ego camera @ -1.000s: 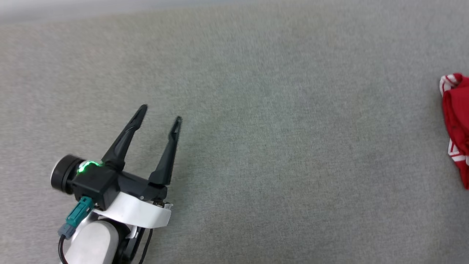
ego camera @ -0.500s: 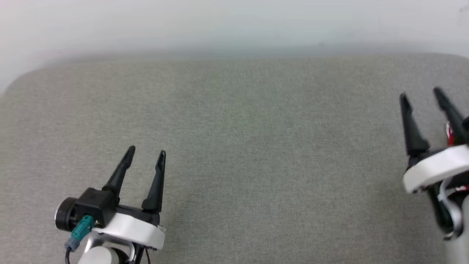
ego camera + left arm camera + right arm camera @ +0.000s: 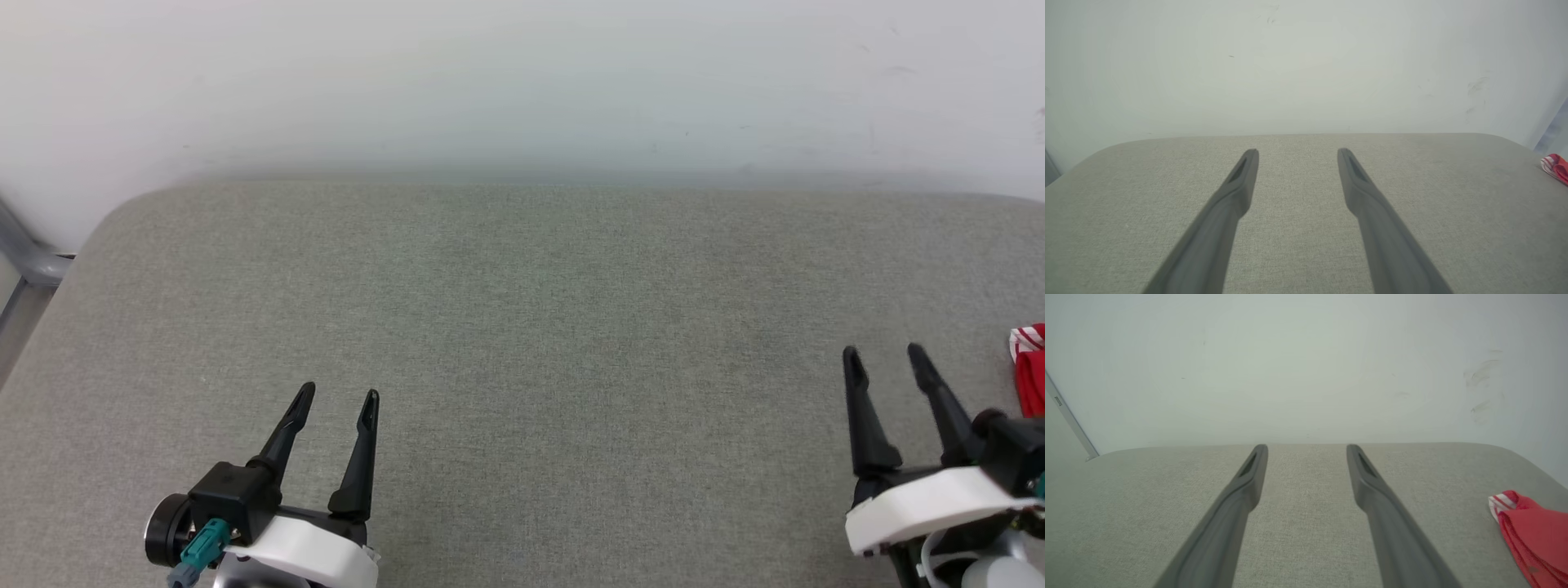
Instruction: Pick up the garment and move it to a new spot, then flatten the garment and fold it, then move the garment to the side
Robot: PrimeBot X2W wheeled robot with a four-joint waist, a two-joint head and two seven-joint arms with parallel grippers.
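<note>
Change: the head camera has tipped up, so more of the wall (image 3: 522, 82) shows beyond the far edge of the grey pad (image 3: 522, 327). Allowing for that shift, the right gripper (image 3: 883, 351) has drawn back toward the pad's near edge.
Left gripper (image 3: 339, 394): over the pad's near-left part, fingers parted by a moderate gap with nothing between them.
Right gripper: over the pad's near-right part, parted about as wide and empty.
Garment (image 3: 1030, 380): folded in layers near the pad's right edge, striped trim showing, just right of the right gripper and mostly cut off by the frame.
Risk: the folded garment sits near the pad's rim, so a sideways nudge from the fingers could push it off.
Risk: pinching one layer could pull the garment open and undo the fold.
Risk: the head view barely covers it, so a reach could be misjudged.
</note>
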